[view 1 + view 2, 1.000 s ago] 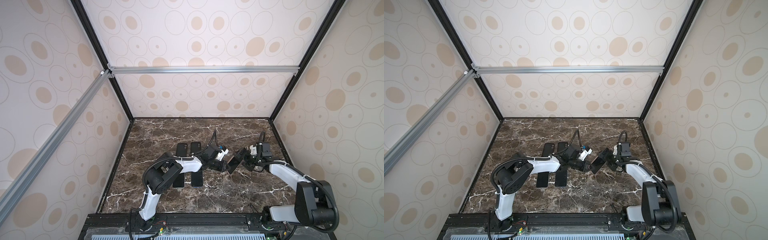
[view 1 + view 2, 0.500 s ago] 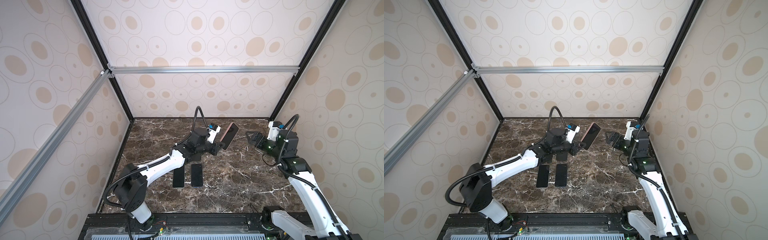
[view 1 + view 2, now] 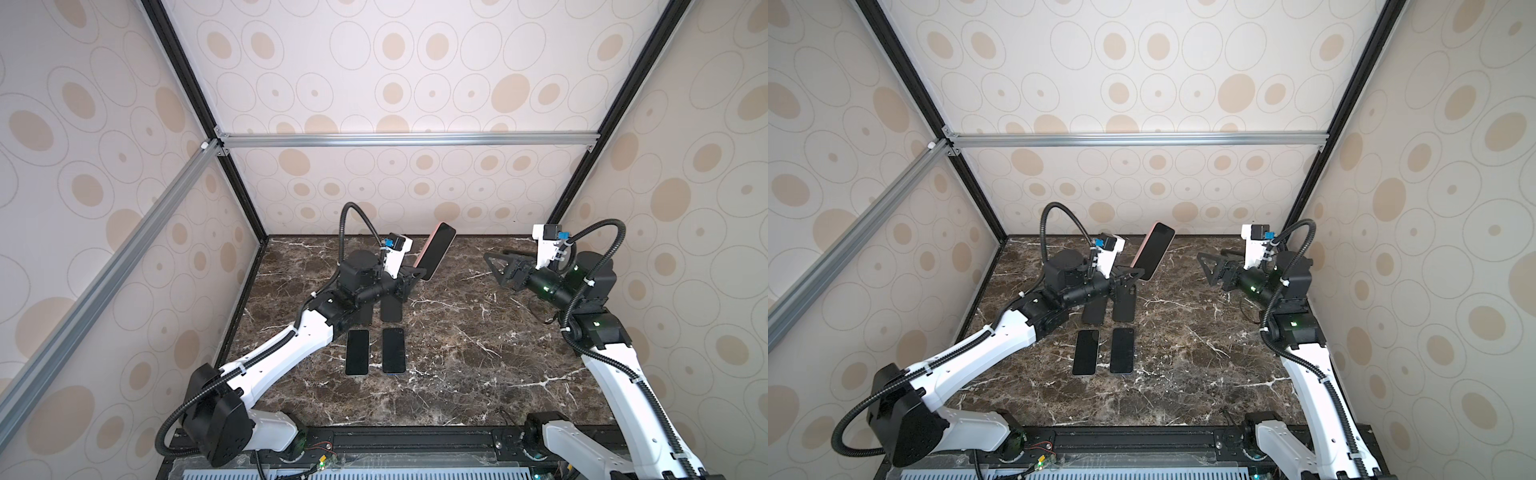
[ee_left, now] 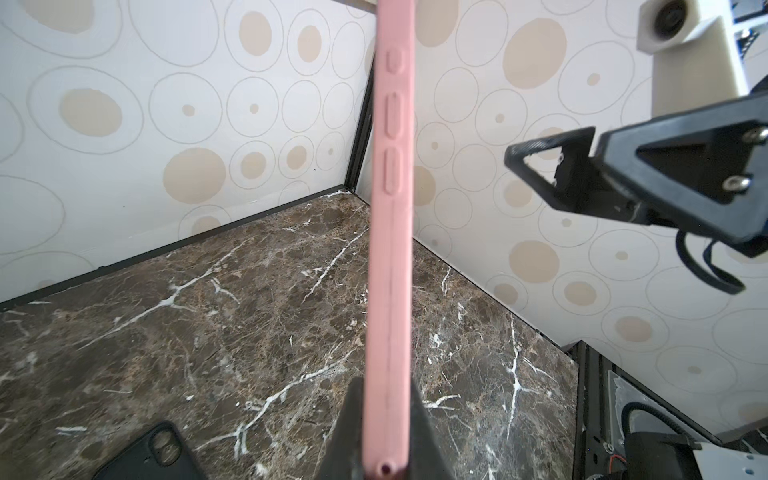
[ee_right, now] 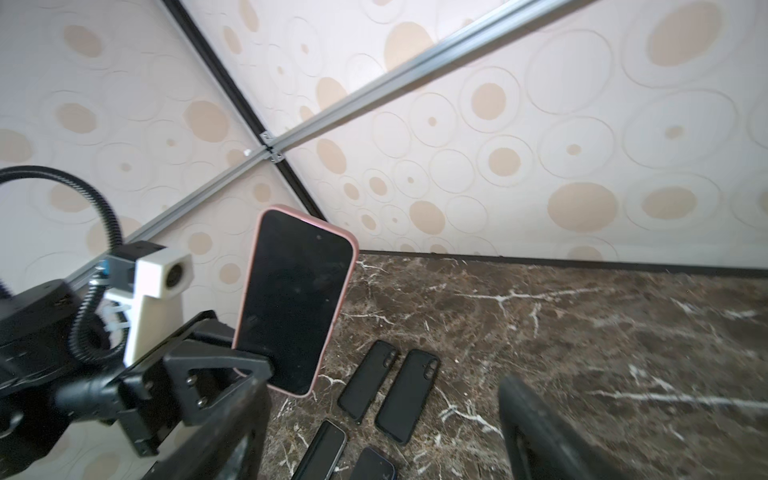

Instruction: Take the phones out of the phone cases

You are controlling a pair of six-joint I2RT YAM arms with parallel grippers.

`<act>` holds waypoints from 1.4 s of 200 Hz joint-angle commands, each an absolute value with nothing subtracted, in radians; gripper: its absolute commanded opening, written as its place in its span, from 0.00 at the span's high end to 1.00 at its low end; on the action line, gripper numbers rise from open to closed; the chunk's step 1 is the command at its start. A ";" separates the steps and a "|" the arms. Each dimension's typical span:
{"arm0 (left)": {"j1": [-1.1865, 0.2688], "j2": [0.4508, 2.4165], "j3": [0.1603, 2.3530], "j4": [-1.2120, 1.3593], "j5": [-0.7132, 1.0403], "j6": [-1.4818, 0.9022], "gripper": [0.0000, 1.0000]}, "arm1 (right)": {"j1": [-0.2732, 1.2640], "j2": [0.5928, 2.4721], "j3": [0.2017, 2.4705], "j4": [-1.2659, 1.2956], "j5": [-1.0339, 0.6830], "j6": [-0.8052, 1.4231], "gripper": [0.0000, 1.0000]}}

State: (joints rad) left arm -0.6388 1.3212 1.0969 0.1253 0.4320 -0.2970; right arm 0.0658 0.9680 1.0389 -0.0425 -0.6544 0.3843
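**Jaws set for the peel: left clamped, right spread**

Jaws of the left gripper (image 3: pixel 417 272) are closed on the lower end of the pink case (image 4: pixel 390 249). The phone (image 5: pixel 291 303) is seated inside and held tilted in the air above the marble table (image 3: pixel 478 353). Those of the right gripper (image 3: pixel 498 262) are spread wide and empty, well apart from the phone.

The step in hand is judged to be the right gripper's approach to the free upper end. It is best done by pinching a corner of the case's lip rather than the glass, so that the rim can be peeled back while the left clamp is kept firm.

In the left wrist view only the case's side edge is shown, with three button bumps; the screen is hidden. In the right wrist view the dark screen is seen framed by the pink lip. Two black cases (image 5: pixel 388 386) are seen whole there, but are partly hidden by the left arm in both top views.
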 commanded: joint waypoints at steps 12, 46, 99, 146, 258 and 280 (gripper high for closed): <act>-0.591 1.237 1.092 0.210 0.679 -0.158 1.00 | 0.066 0.996 1.119 0.107 -0.949 0.370 0.12; -0.575 1.186 1.094 0.153 0.873 -0.005 1.00 | 0.071 1.046 1.238 0.040 -1.104 0.335 0.11; -0.574 1.123 1.095 0.101 0.952 0.134 1.00 | 0.173 1.133 1.415 -0.205 -1.236 0.181 0.11; -0.574 1.122 1.137 -0.019 0.974 0.278 1.00 | 0.249 1.187 1.519 -0.301 -1.299 0.146 0.14; -0.574 1.128 1.172 -0.065 0.984 0.321 1.00 | 0.378 1.233 1.626 -0.622 -1.216 -0.101 0.23; -0.574 1.122 1.169 -0.060 0.991 0.318 1.00 | 0.386 1.230 1.622 -0.622 -1.229 -0.112 0.23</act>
